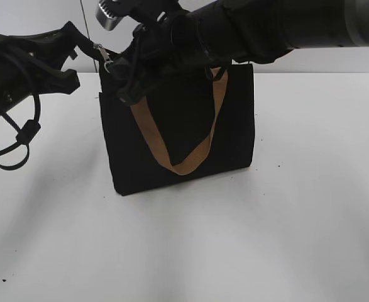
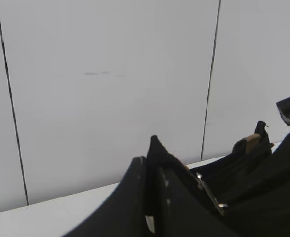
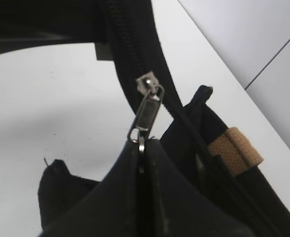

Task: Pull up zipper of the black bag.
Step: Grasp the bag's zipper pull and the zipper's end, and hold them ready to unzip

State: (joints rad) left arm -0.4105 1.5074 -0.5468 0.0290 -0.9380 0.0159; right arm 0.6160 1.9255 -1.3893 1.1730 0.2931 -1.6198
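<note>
The black bag (image 1: 178,126) is seen standing upright on the white table (image 1: 285,239), near the middle of the exterior view, with a tan strap handle (image 1: 190,141) hanging in a loop down its front face. A plain white panelled wall (image 2: 110,89) lies behind the table.

The zipper (image 3: 157,94) runs along the bag's top rim. In the right wrist view its black teeth are followed from the upper edge of the frame down to the right, past a folded tan strap end (image 3: 236,150). The metal pull tab (image 3: 145,116) hangs from the slider, and its lower end is pinched between the closed fingers of the right gripper (image 3: 141,148). In the exterior view this gripper is reached across the bag's top to the upper left corner, and much of the rim is hidden behind the 2 arms.

The left gripper (image 1: 77,47) is held at the bag's upper left corner. In the left wrist view its 2 dark fingers (image 2: 130,197) are pressed close together, with a peak of black fabric rising just behind them; a grip on the bag's corner appears to be made, though the contact itself is not clearly shown. A looped black cable (image 1: 21,135) hangs below the left arm, clear of the bag.
</note>
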